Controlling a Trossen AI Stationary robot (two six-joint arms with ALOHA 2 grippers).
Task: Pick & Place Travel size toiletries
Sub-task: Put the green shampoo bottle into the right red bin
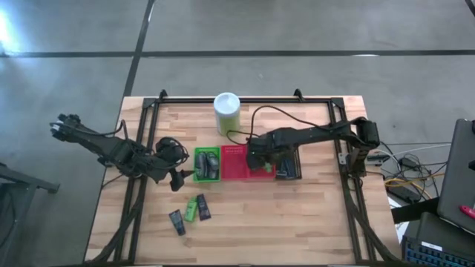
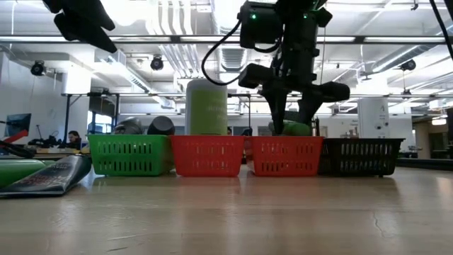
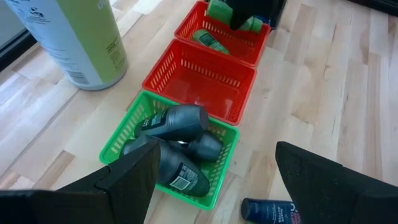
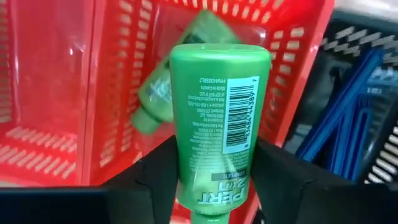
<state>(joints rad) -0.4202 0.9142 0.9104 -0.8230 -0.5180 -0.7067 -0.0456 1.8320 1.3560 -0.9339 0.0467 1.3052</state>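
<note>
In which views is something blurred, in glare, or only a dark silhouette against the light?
Low view: the ceiling lights are behind the right pincer, so it is mostly a dark silhouette, and the near table is soft. Right wrist view: the green tube is sharp with a readable barcode, while the red basket behind it is blurred. High view: glare on the floor at the upper left corner.

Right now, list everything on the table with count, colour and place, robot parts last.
Canister: one, white and green, back of table.
Green basket: one, holding three grey tubes.
Red baskets: two; nearer one bare, farther one holding one green tube.
Dark basket: one, holding blue razors.
Loose toiletries: three, dark and green, front left of table.
Left end effector: open, near green basket.
Right end effector: over farther red basket, green tube between its fingers.
</note>
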